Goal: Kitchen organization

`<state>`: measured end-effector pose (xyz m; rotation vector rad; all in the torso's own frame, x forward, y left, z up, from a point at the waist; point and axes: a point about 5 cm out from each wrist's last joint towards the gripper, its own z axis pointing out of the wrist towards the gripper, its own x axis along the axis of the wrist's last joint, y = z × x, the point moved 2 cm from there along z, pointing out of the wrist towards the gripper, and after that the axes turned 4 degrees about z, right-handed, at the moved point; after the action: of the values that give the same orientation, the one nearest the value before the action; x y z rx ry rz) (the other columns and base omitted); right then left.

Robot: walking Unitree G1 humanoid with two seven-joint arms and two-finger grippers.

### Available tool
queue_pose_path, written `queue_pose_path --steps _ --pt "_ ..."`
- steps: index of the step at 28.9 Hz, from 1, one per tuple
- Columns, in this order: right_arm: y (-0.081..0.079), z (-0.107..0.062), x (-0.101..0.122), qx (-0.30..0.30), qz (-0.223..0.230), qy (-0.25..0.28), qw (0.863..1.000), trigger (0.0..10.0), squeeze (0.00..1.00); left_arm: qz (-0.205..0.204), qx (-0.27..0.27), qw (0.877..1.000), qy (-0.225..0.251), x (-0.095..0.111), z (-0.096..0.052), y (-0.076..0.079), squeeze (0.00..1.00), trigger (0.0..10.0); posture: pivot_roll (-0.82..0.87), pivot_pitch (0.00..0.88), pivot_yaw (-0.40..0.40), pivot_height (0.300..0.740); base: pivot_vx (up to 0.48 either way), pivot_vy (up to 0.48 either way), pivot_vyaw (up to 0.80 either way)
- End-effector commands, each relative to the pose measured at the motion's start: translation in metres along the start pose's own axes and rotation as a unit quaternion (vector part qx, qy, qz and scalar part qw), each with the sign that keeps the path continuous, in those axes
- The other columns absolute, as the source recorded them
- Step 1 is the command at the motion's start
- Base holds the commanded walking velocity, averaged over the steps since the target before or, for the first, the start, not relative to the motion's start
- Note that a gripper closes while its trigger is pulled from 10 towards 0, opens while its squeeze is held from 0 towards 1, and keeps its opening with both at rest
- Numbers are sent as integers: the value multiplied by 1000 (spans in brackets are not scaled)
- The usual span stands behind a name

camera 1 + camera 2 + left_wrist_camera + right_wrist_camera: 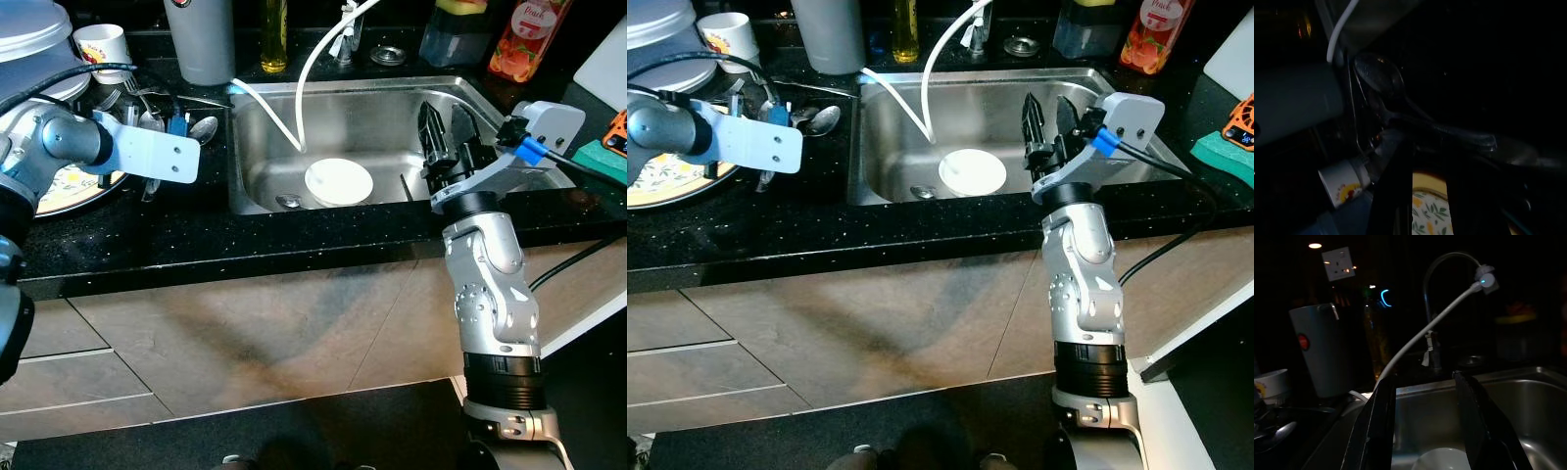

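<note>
Head camera, either eye: we see a stainless sink (pixel 392 108) set in a black speckled counter (pixel 196 240), with a white bowl on the basin floor near the drain. A white hose (pixel 312 69) arcs from the faucet down into the basin. The right gripper (pixel 443 139) hangs over the basin's right part, its two black fingers spread with nothing between them. The left gripper (pixel 767 116) reaches over cutlery heaped left of the sink, beside a spoon (pixel 823 119), a patterned plate (pixel 666 176) and a white cup (pixel 101 47); a grey jug (pixel 201 39) stands behind.

Left wrist view: dark; we make out the spoon ahead of the fingers (pixel 1393 196); whether they are parted we cannot tell.

Right wrist view: the parted fingers (pixel 1378 426) frame the faucet (pixel 1435 308) and the basin.
</note>
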<state>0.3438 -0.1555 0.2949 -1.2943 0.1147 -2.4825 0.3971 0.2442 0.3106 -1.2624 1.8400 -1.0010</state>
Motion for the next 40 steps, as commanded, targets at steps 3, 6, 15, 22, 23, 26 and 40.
queue_pose_path --steps 3,6,15,22,23,26,40 --pt "1 -1 0 -1 1 0 1000 10000 0 3 -27 999 -22 -15 -8 13 0 10000 175 107 5 740 0 0 0" --pt "0 0 0 0 1 1 1000 10000 0 -2 -35 999 -32 -20 -8 19 0 10000 176 99 3 740 0 0 0" --pt "0 1 1 1 1 5 1000 10000 0 -39 -42 998 -40 -21 5 33 0 10000 171 90 3 740 0 0 0" --pt "0 1 1 2 1 5 1000 10000 0 -49 -32 996 -65 -19 21 38 0 10000 171 87 1 740 0 0 0" --pt "0 1 1 2 1 5 1000 10000 0 -49 -32 996 -65 -19 21 38 0 10000 171 87 1 740 0 0 0" --pt "0 1 2 2 1 6 1000 10000 0 -70 -28 996 -54 -9 33 43 0 10000 169 87 2 740 0 0 0" --pt "2 0 3 -1 -2 4 1000 10000 0 -47 54 996 -47 0 34 17 0 0 161 98 -3 740 0 0 0"
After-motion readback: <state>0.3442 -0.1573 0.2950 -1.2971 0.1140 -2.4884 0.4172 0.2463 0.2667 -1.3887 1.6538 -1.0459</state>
